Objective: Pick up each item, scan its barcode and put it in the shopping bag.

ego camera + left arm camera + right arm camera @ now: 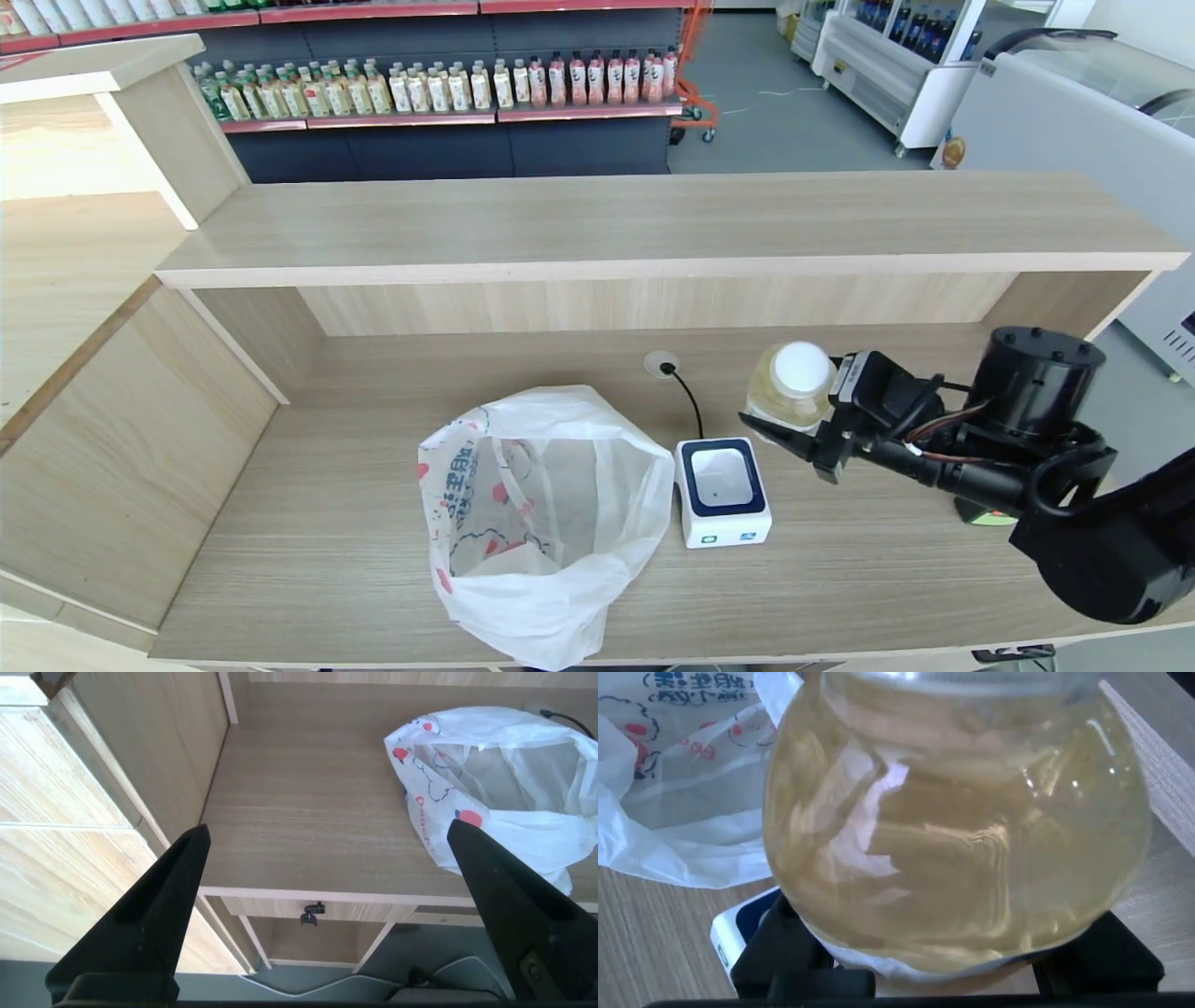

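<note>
My right gripper (782, 427) is shut on a clear bottle (792, 387) of pale yellow liquid with a white cap, held upright just right of the white barcode scanner (721, 490). In the right wrist view the bottle (952, 831) bulges between the dark fingers (785, 957), with the scanner (727, 938) and the shopping bag (682, 784) behind it. The white plastic shopping bag (537, 495) stands open on the counter, left of the scanner. My left gripper (327, 859) is open above the counter's front left edge, with the bag (495, 775) off to one side.
The wooden counter (327, 560) has a raised ledge (653, 224) at the back and a side wall on the left. A black cable (688, 394) runs from the scanner to a hole in the counter. A small green item (985, 516) lies partly hidden under my right arm.
</note>
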### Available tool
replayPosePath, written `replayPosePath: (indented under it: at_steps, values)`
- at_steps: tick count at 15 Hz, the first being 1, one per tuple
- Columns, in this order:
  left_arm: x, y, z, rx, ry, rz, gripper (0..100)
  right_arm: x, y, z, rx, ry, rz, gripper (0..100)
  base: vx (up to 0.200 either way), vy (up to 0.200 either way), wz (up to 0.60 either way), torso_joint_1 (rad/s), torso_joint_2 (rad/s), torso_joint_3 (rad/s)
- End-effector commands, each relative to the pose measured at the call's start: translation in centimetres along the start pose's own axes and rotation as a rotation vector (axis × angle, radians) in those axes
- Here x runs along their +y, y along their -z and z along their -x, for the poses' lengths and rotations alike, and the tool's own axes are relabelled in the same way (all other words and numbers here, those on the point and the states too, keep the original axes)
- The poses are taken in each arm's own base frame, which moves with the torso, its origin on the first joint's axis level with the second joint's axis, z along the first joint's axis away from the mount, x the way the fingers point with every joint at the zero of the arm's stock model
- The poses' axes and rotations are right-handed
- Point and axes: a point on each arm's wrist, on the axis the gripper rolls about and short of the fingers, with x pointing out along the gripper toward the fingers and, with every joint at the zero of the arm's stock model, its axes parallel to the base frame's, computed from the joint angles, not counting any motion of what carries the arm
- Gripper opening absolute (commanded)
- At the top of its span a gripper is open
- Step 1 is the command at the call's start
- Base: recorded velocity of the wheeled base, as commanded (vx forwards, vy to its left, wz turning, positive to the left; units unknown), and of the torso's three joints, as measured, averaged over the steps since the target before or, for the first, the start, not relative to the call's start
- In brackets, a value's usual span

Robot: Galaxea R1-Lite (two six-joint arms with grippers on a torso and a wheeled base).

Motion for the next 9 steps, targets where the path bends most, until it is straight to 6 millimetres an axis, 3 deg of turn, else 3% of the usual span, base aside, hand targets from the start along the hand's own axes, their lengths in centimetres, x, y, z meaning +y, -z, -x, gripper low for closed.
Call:
replayPosePath:
  at_steps: [1, 4, 9]
  values:
    - [0.0, 0.0, 0.0, -0.001, -0.001, 0.000, 100, 0.9, 1.5, -0.3, 0.036, -0.031, -0.031, 0, 0.000, 0.000, 0.00, 0.000, 0.00, 0.000]
    - [0.0, 0.0, 0.0, -0.001, -0.001, 0.000, 100, 2.5, 3.9, -1.2, 0.001, -0.037, -0.066, 0, 0.000, 0.000, 0.00, 0.000, 0.00, 0.000]
    - [0.0, 0.0, 0.0, -0.001, -0.001, 0.000, 100, 3.4, 5.1, -2.1, -0.041, -0.078, -0.048, 0, 0.000, 0.000, 0.00, 0.000, 0.00, 0.000]
